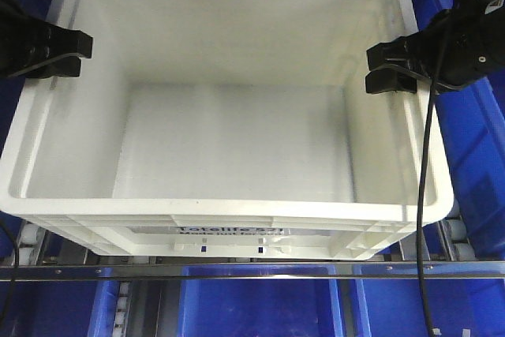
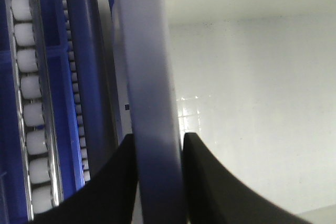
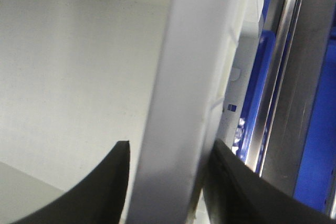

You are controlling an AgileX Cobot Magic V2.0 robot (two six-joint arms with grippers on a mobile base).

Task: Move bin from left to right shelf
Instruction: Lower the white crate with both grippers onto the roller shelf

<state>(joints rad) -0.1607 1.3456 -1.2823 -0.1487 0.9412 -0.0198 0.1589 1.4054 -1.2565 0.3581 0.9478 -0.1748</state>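
Note:
The large white bin (image 1: 229,209) fills the front view; it is empty and its near side carries black print (image 1: 229,231). My left gripper (image 1: 79,54) straddles the left rim and my right gripper (image 1: 372,69) straddles the right rim. In the left wrist view, the left gripper (image 2: 157,142) has both black fingers pressed against the shaded rim (image 2: 149,77). The right wrist view shows the right gripper (image 3: 168,148) closed around the white rim (image 3: 184,77), one finger inside the bin and the other outside.
Blue plastic bins (image 1: 260,305) sit below and to the right (image 1: 477,140) of the white bin. A metal shelf rail (image 1: 252,268) crosses under its near side. White rollers (image 2: 29,103) run along the left. A steel upright (image 3: 304,77) stands on the right. A black cable (image 1: 426,195) hangs over the right rim.

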